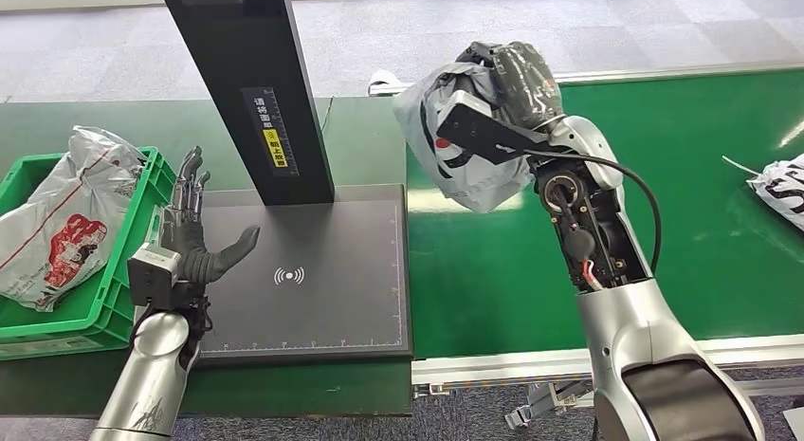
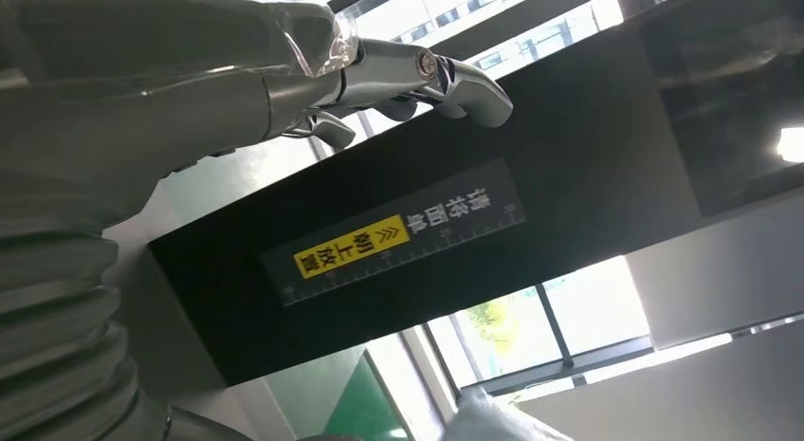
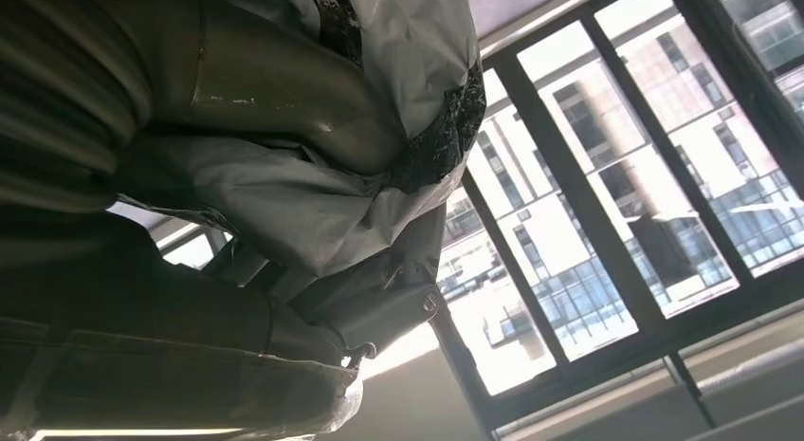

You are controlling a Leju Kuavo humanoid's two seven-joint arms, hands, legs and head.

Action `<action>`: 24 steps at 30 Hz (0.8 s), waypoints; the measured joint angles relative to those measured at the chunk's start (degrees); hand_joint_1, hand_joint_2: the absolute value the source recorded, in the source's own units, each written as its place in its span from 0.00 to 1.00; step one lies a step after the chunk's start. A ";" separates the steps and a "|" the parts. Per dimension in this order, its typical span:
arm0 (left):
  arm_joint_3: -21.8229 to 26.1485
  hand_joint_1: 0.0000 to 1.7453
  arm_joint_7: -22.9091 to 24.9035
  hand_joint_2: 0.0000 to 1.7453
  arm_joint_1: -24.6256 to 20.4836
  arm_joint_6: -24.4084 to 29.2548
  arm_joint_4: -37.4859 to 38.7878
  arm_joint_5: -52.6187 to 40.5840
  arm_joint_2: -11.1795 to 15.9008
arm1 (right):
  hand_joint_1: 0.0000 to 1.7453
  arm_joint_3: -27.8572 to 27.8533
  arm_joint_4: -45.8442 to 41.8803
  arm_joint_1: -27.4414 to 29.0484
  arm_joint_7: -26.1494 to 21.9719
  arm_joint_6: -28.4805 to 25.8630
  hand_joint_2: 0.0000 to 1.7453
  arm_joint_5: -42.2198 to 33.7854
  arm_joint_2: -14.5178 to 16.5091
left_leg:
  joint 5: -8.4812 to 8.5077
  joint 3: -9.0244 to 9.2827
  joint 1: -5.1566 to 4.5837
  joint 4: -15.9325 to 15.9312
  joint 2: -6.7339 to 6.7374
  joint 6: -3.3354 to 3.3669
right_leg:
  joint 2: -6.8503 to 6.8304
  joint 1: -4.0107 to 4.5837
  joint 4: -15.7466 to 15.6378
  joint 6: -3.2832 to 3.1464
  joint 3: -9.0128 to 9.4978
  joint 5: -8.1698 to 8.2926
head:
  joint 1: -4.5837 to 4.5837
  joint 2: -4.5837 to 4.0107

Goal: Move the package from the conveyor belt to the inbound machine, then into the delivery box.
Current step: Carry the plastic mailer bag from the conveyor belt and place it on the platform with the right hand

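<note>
In the head view, the right hand (image 1: 502,76) is gripping a grey package (image 1: 455,156), its fingers wrapping over the top of the crumpled bag and holding it lifted clear of the green conveyor belt (image 1: 683,213). The package is hanging just past the right edge of the inbound machine (image 1: 313,270), whose dark scan plate is lying to the hand's left, toward the middle of the scene. Its long axis is running roughly up and down beneath the fingers. The left hand (image 1: 194,237) is waiting over the plate's far-left side with fingers spread and nothing in them, just beside the green delivery box (image 1: 142,223), which is already carrying 1 white bag (image 1: 66,213). Another parcel (image 1: 782,190) is lying further along the belt. Judging from this, the right hand is the 1 placed to carry the package leftward and down onto the plate.

In the left wrist view, the left hand's fingers (image 2: 455,76) are reaching out apart, empty, in front of the machine's black column (image 2: 569,175).

In the right wrist view, the right hand (image 3: 275,100) is clamping grey plastic, the package (image 3: 284,204) bunching around its fingers.
</note>
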 joint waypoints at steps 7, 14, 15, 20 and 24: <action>0.01 0.00 0.61 1.00 -0.54 0.28 -0.13 -0.57 0.22 | 1.00 2.39 4.58 -1.26 0.11 0.64 1.00 -0.49 4.13 | 0.00 -0.01 0.01 0.00 -0.02 -0.01 | -0.01 0.01 0.01 0.00 -0.01 -0.01 | -0.01 0.00; -0.37 0.00 0.97 1.00 -2.10 0.11 0.66 -0.91 0.38 | 1.00 3.59 10.47 -2.30 0.09 2.00 1.00 -2.28 8.31 | 0.02 0.00 0.00 0.00 -0.01 -0.01 | -0.01 0.01 0.00 0.00 -0.02 0.00 | 0.00 0.00; -0.55 0.00 0.99 1.00 -2.43 0.10 0.85 -1.05 0.43 | 1.00 3.78 11.57 -2.37 -0.08 2.05 1.00 -2.77 8.93 | 0.02 0.00 0.00 0.00 -0.01 -0.02 | -0.01 0.01 0.01 0.00 -0.02 0.00 | -0.01 0.00; -1.42 0.00 1.29 1.00 -3.42 0.10 1.17 -1.52 0.60 | 1.00 4.32 15.98 -2.64 -0.96 2.42 1.00 -4.29 11.25 | 0.03 0.01 0.01 0.00 -0.01 -0.03 | -0.01 0.01 0.01 0.00 -0.02 0.00 | -0.01 0.00; -1.64 0.00 1.74 1.00 -4.07 0.10 1.78 -1.77 0.69 | 0.50 4.67 18.31 -2.80 -1.01 2.86 1.00 -4.50 12.41 | 0.03 0.01 0.01 0.00 -0.01 -0.03 | -0.01 0.01 0.01 0.00 -0.02 0.00 | -0.01 0.00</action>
